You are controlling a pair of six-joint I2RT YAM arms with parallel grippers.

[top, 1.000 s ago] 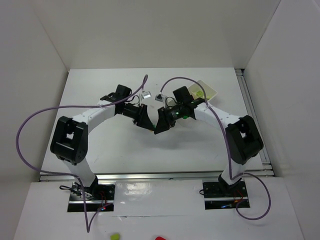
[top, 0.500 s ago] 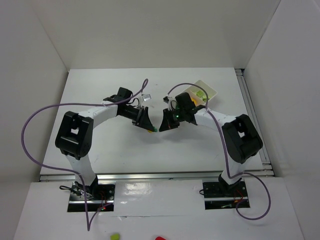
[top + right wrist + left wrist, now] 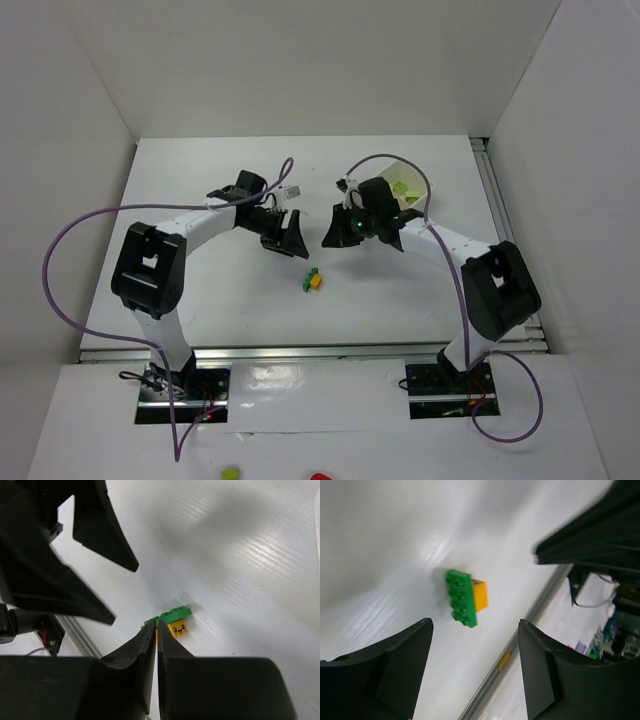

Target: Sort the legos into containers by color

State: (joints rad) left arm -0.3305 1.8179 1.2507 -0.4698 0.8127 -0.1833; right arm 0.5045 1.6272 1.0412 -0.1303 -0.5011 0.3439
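A green lego point(image 3: 309, 283) joined to a yellow lego point(image 3: 317, 281) lies on the white table, below and between both grippers. In the left wrist view the green brick point(image 3: 461, 604) has the yellow one point(image 3: 480, 594) at its side. My left gripper point(image 3: 291, 241) point(image 3: 475, 625) hovers above them, open and empty. My right gripper point(image 3: 332, 234) point(image 3: 156, 623) is shut with nothing seen in it, its tips over the green brick point(image 3: 172, 615); the yellow brick point(image 3: 177, 628) shows a face print. The white container point(image 3: 414, 180) sits at the back right, half hidden by the right arm, with green pieces point(image 3: 398, 187) inside.
A metal rail point(image 3: 310, 350) point(image 3: 505, 660) runs along the table's near edge. White walls enclose the table on three sides. Purple cables point(image 3: 60, 250) loop off both arms. The left gripper's black fingers point(image 3: 100, 525) fill the upper left of the right wrist view.
The left gripper opened and the green-and-yellow pair now lies on the table. Both grippers drew apart and back from where they met; the right one closed.
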